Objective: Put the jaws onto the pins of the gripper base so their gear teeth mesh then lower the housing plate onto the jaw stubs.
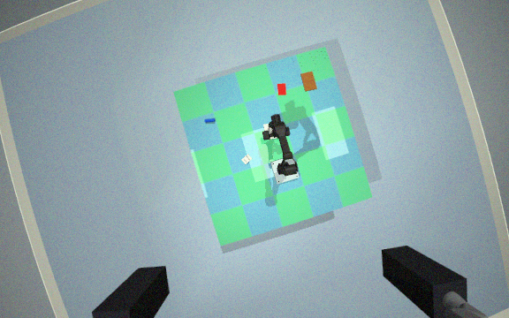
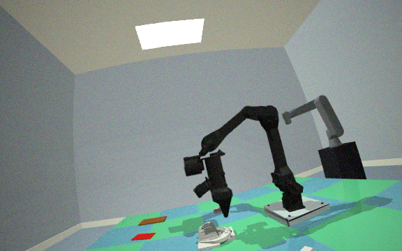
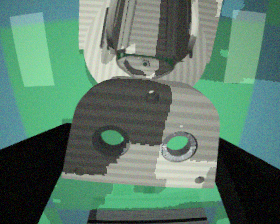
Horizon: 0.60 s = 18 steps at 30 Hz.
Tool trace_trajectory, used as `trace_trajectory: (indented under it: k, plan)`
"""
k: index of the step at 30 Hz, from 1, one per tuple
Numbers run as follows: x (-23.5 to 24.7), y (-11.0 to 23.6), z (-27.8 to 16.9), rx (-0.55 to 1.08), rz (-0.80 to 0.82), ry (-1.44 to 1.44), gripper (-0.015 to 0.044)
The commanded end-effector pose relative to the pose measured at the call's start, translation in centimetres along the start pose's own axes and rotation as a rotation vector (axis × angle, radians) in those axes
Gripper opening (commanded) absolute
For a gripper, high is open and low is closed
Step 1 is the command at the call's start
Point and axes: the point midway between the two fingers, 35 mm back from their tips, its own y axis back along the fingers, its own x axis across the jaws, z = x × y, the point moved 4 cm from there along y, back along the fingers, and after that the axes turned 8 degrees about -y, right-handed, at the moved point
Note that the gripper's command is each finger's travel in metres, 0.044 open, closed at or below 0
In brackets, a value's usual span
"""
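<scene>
My gripper (image 2: 225, 215) (image 3: 141, 136) is shut on the housing plate, one finger at each side edge. The housing plate (image 3: 136, 112) is off-white, with a rounded far edge and two round holes; green tabletop shows through them. It is held above the table. The off-white gripper base (image 2: 209, 240) (image 3: 91, 52) stands on the table, below and beyond the plate in the wrist view. Raised parts stand on it, but whether both jaws sit on their pins with teeth meshed I cannot tell. The plate covers part of the base in the wrist view. The arm hides most of the base in the top view.
A small off-white piece (image 1: 246, 159) lies left of the robot's base plate (image 1: 279, 177) (image 2: 278, 213). A blue bar (image 1: 209, 120) lies further left. A red rectangle (image 1: 282, 89) (image 2: 143, 236) and a brown block (image 1: 308, 81) (image 2: 153, 220) lie towards the far edge.
</scene>
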Motion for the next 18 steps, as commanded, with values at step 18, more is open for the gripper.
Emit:
trace_trajectory:
  k: [18]
  plan:
    - [0.0,-2.2,0.2,-0.002,-0.001,-0.005,0.0351]
